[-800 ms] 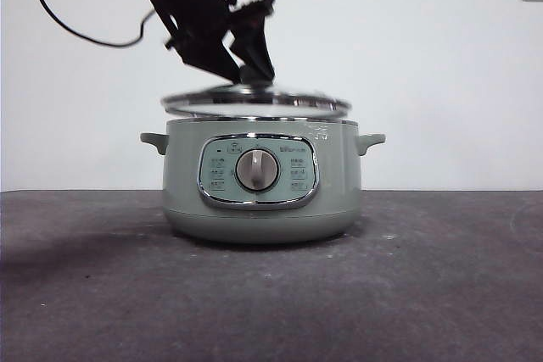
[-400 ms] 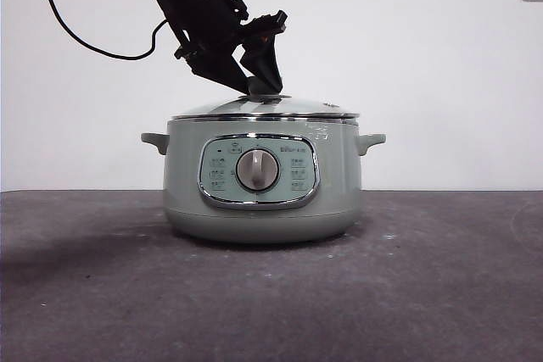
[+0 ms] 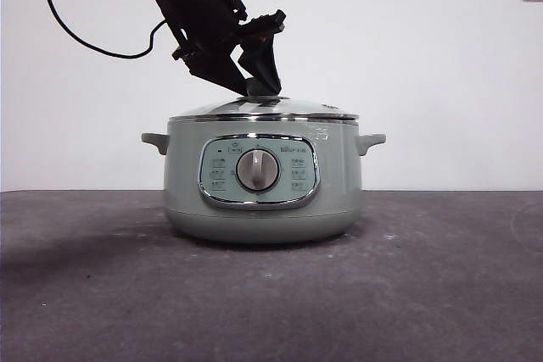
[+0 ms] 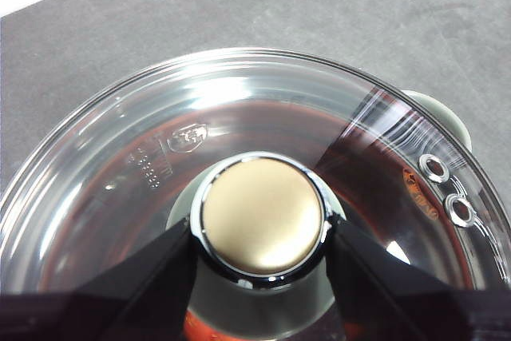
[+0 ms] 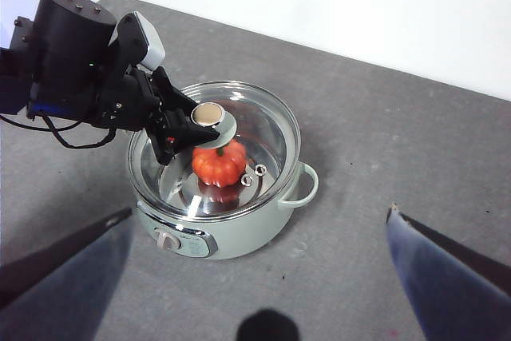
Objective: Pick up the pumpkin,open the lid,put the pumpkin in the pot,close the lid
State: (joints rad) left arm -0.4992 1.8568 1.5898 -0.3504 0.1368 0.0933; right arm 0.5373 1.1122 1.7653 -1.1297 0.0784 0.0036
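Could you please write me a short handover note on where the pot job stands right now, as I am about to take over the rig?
Left pincer: jaws on either side of the knob of the lid; whether they are gripping it or have let go cannot be told.
Right pincer: open, holding nothing, waiting high above the table.
The pumpkin is inside the pot, seen through the glass.
The lid sits level on the pot's rim.
Done: pumpkin in, lid closed.
Left: free the knob and lift the left arm clear.
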